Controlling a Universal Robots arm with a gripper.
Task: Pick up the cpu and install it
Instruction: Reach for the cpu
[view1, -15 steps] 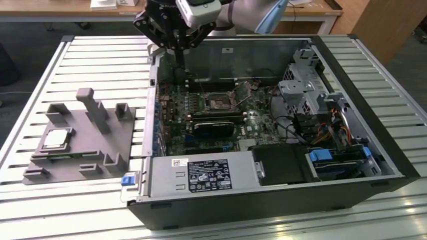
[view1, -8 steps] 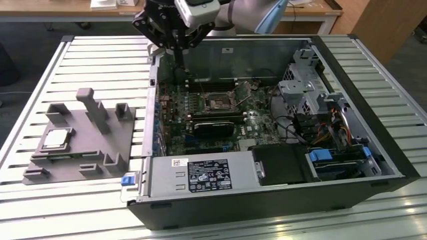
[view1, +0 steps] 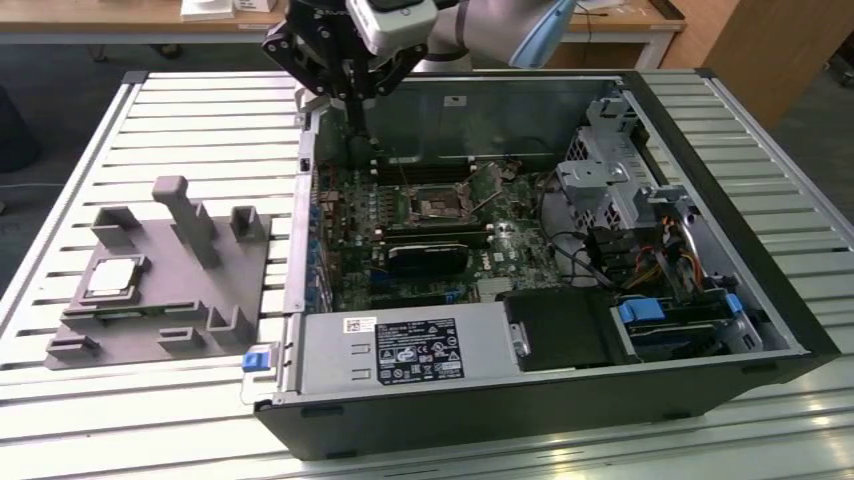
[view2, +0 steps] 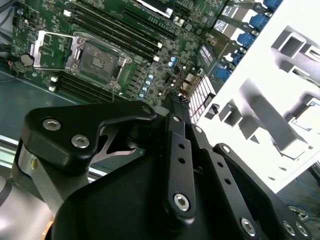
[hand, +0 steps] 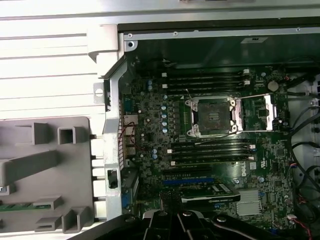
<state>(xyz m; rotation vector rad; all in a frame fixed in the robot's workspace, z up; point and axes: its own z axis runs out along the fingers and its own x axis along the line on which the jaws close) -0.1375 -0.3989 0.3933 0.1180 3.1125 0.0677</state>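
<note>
Lying at the exterior view's left, the cpu (view1: 114, 277) rests flat in a recess of the grey plastic tray (view1: 174, 300), well apart from the gripper (view1: 358, 145). The gripper hangs above the open computer case (view1: 534, 415), near its tray-side wall, jaws seemingly pinched together on nothing. Further right, the motherboard socket (view1: 438, 207) lies open between memory slots (hand: 207, 82), its metal frame swung aside.
</note>
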